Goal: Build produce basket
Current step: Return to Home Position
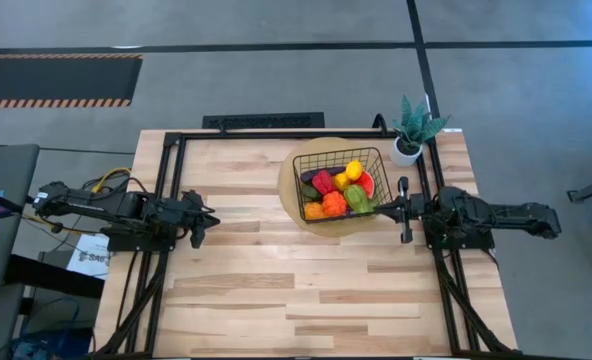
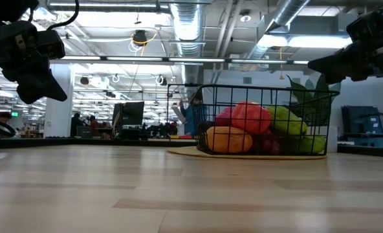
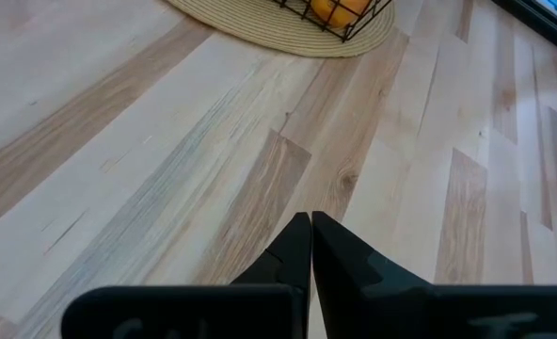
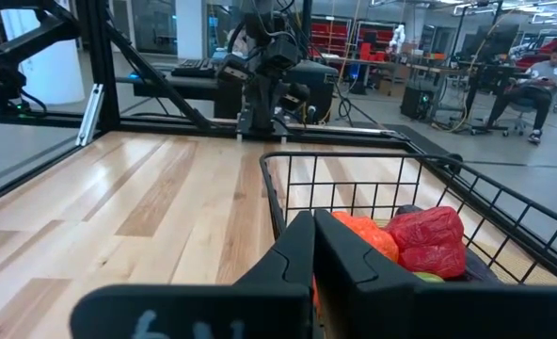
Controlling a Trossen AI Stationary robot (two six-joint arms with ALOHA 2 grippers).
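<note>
- Pale wooden plank table in an open workshop; I can't spot any loose fruit on the boards.
- Middle left: left gripper above bare wood, fingers pressed together, holding nothing.
- Right of centre: black wire-grid basket on a round tan woven mat, piled with colourful toy produce.
- Just right of the basket: right gripper, fingers closed, empty.
- Filling looks done to me; only parking the arms left.

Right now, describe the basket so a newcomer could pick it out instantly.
On the wooden table, look at its right half, beside the potted plant. A round tan mat lies there; the basket stands on it: black wire grid, flared sides, holding colourful produce.
</note>
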